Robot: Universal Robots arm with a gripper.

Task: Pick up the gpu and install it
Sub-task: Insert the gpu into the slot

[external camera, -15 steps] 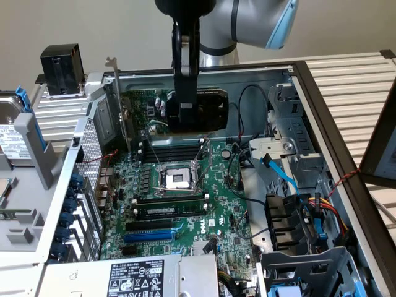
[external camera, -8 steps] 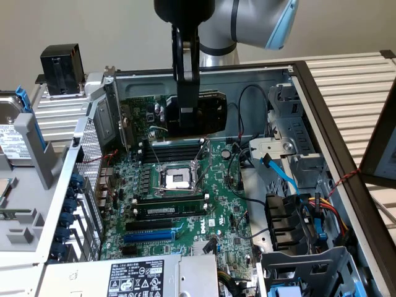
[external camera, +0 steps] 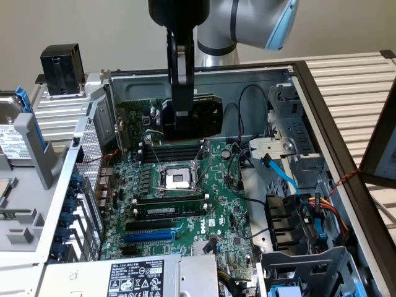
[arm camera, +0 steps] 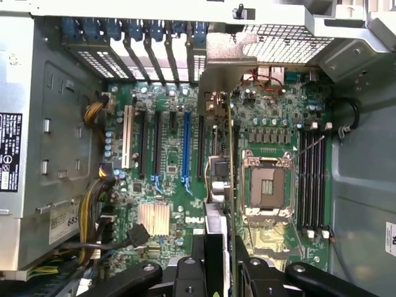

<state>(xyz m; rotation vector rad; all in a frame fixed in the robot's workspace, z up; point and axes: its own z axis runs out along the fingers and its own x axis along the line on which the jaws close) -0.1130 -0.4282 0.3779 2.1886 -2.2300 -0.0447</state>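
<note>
Holding the gpu (external camera: 207, 116) up over the motherboard (external camera: 218, 189).
Gripper (external camera: 180, 124) pinches the gpu by its edge, fingers on both sides.

The gpu (external camera: 209, 117) is held clear of the motherboard (external camera: 216, 192), clamped between the fingers of the gripper (external camera: 184, 127) and kept upright on its edge. It is seen as a short card with a black plastic cooler shroud on the side turned toward the exterior camera. In the wrist view it is presented edge-on as a thin strip, with its metal end bracket (arm camera: 226, 65) pointed toward the case's rear wall (arm camera: 284, 43). A green board edge seems to be glimpsed along it.
</note>
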